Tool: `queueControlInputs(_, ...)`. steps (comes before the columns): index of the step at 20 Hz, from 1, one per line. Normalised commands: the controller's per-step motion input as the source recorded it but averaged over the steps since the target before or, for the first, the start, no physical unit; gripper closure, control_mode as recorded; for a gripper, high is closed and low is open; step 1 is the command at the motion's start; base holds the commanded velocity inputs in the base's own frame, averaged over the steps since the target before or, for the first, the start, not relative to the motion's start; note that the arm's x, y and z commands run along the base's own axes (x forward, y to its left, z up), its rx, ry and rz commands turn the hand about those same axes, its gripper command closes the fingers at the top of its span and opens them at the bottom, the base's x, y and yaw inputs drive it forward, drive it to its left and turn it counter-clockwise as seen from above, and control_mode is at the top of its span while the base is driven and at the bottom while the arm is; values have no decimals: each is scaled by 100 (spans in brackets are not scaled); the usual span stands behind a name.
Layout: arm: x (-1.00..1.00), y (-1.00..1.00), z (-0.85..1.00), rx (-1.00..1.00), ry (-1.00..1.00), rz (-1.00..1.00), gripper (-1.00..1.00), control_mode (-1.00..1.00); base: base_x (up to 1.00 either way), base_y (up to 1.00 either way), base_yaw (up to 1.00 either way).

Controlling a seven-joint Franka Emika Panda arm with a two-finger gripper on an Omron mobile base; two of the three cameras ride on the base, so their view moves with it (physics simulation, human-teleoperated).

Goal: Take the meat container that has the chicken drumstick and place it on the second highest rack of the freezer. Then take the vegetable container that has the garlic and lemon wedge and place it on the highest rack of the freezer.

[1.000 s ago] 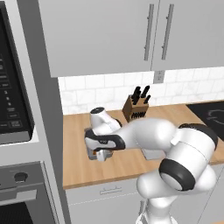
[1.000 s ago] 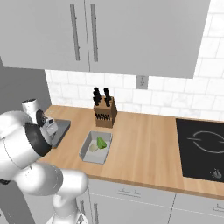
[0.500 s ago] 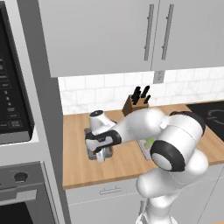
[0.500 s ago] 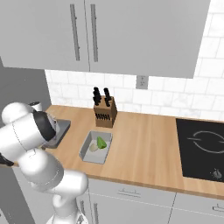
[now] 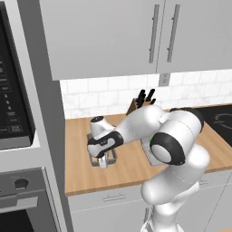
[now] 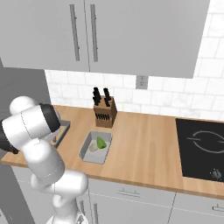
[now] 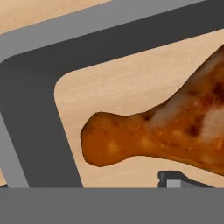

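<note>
The meat container (image 5: 96, 159) is a grey tray on the wooden counter at the left, also seen as the meat container (image 6: 64, 128) behind my arm. My gripper (image 5: 103, 161) points down into it, open, fingers beside the tray wall. In the hand view the orange-brown chicken drumstick (image 7: 166, 135) lies on the tray floor inside the grey wall (image 7: 35, 100), with one fingertip (image 7: 175, 179) just below it. The vegetable container (image 6: 87, 153) holds the green lemon wedge (image 6: 101, 142) and pale garlic (image 6: 93, 148). The freezer and its racks are out of view.
A wooden knife block (image 6: 105, 114) stands against the tiled wall behind the trays. A black cooktop (image 6: 203, 148) lies at the right. A tall oven stack (image 5: 18, 136) borders the counter's left end. Grey wall cabinets (image 5: 136, 31) hang overhead.
The hand has come down a little onto the meat container, and the elbow has lifted higher above the counter. Both trays stay where they were.
</note>
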Motion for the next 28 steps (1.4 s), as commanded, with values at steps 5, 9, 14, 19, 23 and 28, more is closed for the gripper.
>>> queueControlInputs(5,0,0,-9,0,0,3,100,-100,0,0,0)
queueControlInputs(9,0,0,-11,0,0,2,100,-100,0,0,0)
queueControlInputs(14,0,0,-2,0,0,5,100,-100,0,0,0)
queueControlInputs(19,-24,0,2,0,-7,5,100,-100,0,0,0)
queueControlInputs(23,-49,0,26,0,-25,7,100,-100,0,0,0)
queueControlInputs(28,-49,0,61,0,-35,8,100,-100,0,0,0)
